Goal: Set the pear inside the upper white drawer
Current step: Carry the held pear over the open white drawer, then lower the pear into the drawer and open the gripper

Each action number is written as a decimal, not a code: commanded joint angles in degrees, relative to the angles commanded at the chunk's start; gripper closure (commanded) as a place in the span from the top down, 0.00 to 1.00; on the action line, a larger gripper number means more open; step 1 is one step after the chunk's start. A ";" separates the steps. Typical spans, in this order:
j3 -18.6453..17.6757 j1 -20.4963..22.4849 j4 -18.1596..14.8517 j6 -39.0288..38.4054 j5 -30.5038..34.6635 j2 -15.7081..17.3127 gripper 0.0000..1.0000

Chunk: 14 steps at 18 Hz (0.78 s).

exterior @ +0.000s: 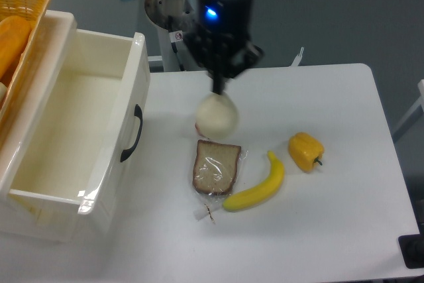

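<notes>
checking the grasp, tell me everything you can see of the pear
The pear is pale cream-white, roundish and smooth, with no stem visible from this view. It hangs over the table's middle, right of the open upper white drawer and just above the wrapped bread slice. The gripper meets its top from above; it is lifted clear of the table.

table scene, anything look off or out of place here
Nothing looks spilled or damaged. The upper white drawer is pulled open and looks bare inside. The wrapped bread slice, banana and yellow pepper lie loose on the table.
</notes>
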 joint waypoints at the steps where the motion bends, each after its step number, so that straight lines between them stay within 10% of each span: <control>1: -0.18 -1.49 0.00 -1.31 -0.61 0.44 0.00; 14: -3.34 -11.52 0.17 -5.63 -2.99 -0.96 0.00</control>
